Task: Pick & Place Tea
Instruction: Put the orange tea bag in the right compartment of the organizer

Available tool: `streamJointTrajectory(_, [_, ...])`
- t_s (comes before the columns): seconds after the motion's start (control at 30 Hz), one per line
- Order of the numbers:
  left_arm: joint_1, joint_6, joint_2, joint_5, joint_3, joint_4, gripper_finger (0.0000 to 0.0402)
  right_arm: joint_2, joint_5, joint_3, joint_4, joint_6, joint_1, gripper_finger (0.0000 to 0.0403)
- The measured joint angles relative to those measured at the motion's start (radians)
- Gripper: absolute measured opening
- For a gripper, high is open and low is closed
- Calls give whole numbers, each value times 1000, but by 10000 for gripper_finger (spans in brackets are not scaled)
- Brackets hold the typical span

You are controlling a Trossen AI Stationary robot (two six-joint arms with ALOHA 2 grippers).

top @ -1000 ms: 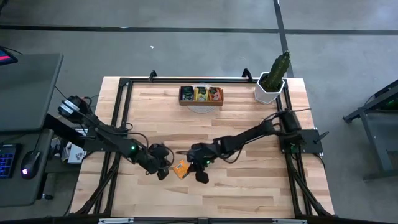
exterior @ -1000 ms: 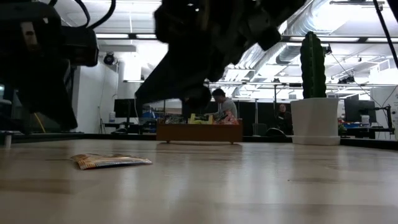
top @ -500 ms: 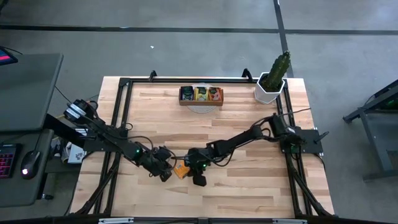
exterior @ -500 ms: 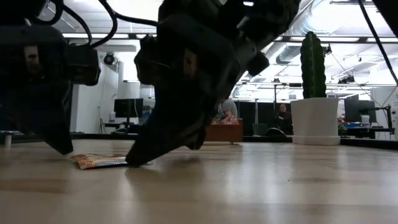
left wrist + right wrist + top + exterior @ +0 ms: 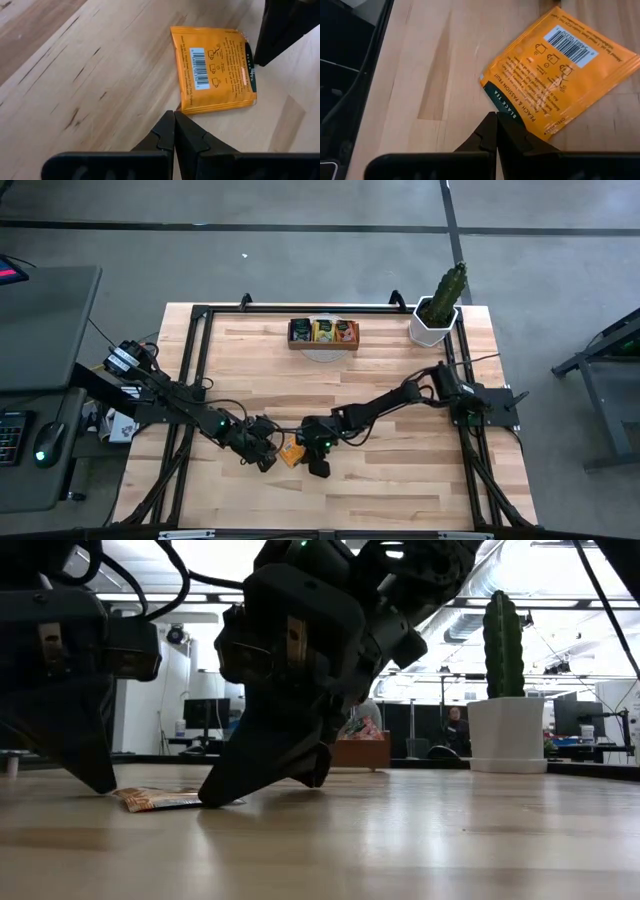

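Wooden tray (image 5: pixel 323 332) at counter's far edge holds sachets in three compartments; orange sachet (image 5: pixel 290 452) flat between left tool (image 5: pixel 266 462) and right tool (image 5: pixel 304 451), both closed, empty

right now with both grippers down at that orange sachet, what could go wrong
The orange sachet lies flat on the table, and both the left gripper and right gripper are shut at its edges. Closed tips may only push it around rather than lift it. The two grippers are close together, so they could bump each other.
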Motion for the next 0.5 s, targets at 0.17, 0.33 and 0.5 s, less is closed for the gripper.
streamJointTrajectory(0.17, [0,0,0,6,0,0,1,-14,-2,-2,-8,-10,10,0])
streamJointTrajectory(0.33, [0,-1,0,6,0,0,1,-48,18,-3,-3,-51,10,0])
streamJointTrajectory(0.5, [0,-3,0,7,0,0,1,-51,68,-3,14,-89,6,0])
